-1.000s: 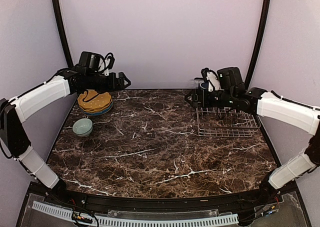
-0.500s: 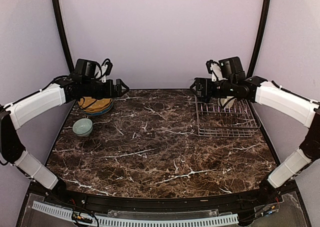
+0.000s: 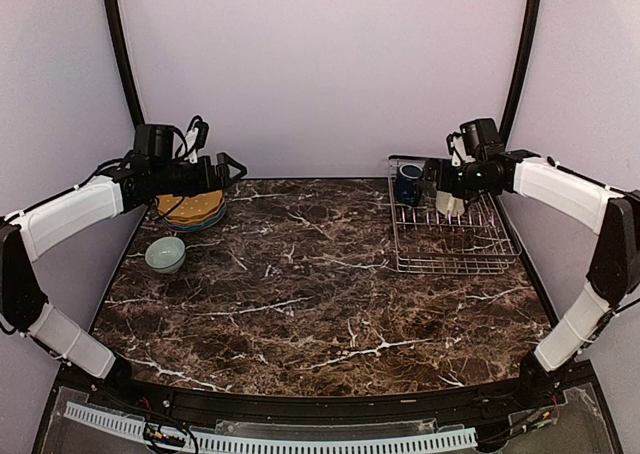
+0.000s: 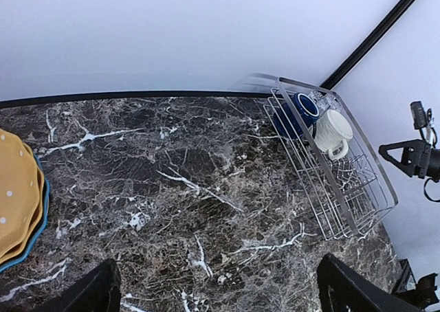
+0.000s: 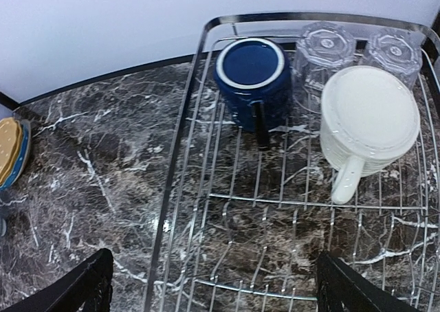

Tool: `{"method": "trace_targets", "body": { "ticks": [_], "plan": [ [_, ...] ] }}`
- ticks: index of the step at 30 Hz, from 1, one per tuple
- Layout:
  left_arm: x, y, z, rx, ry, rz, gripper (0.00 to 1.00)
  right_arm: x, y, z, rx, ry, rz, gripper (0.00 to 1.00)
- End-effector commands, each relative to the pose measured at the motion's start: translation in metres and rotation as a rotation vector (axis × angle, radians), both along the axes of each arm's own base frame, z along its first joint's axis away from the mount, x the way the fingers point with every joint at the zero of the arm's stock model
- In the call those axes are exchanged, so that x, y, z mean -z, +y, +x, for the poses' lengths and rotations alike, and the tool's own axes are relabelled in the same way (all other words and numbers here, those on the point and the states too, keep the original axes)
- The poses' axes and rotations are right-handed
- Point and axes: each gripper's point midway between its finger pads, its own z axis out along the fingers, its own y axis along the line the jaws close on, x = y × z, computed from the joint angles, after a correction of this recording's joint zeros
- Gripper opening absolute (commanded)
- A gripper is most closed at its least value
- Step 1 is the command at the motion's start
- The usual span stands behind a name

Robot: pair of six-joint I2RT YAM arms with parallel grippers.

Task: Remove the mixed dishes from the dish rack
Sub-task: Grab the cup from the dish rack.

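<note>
Bench (image 3: 320, 304): dark brown marble slab, white veins all over, slightly glossy. A black rim runs along the near edge, with a white slotted strip (image 3: 270, 440) below it. Room: plain pale lilac walls (image 3: 320, 64) on three sides, and two curved black posts (image 3: 120, 54) rising at the back corners. Far right corner of the bench: rectangular silver wire dish rack (image 5: 206, 21), low sides, sitting flat on the marble. At its far end stands a dark navy mug (image 5: 250, 68) on the left, handle pointing toward the near side. Two clear glass tumblers (image 5: 323, 51) stand side by side against the back rail. A cream ribbed mug (image 5: 370, 116) stands in front of them, to the right of the navy one, handle also toward the near side. Far left of the bench: stack of yellow white-dotted plates (image 3: 190, 206), with the rim of a blue plate (image 4: 33, 238) showing beneath it. A small pale greenish bowl (image 3: 165, 254) sits on the marble just in front of the stack, apart from it. My left hand (image 4: 218, 274) hangs above the bench beside the plate stack, facing across toward the rack, fingers spread wide with nothing between them. My right hand (image 5: 216, 281) hovers over the rack, looking down on the mugs. Its fingers are likewise spread wide and grip nothing.
</note>
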Motion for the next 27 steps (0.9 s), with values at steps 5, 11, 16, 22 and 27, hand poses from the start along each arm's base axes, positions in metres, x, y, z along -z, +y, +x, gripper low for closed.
{"method": "trace_targets", "body": {
  "ticks": [5,11,16,22,27],
  "plan": [
    [0.008,-0.014,0.001,0.104,0.051,-0.096,0.99,0.041,-0.055,0.033,0.155,0.138,-0.014,0.99],
    [0.015,-0.018,0.002,0.119,0.082,-0.108,0.98,0.075,-0.083,0.053,0.298,0.213,-0.067,0.98],
    [0.013,-0.018,0.001,0.123,0.078,-0.110,0.98,0.088,-0.093,0.070,0.329,0.214,-0.134,0.80],
    [0.010,-0.018,0.000,0.127,0.073,-0.113,0.98,0.100,-0.098,0.076,0.369,0.209,-0.148,0.67],
    [0.009,-0.018,-0.001,0.128,0.074,-0.115,0.98,0.110,-0.097,0.083,0.389,0.217,-0.133,0.56]
  ]
}}
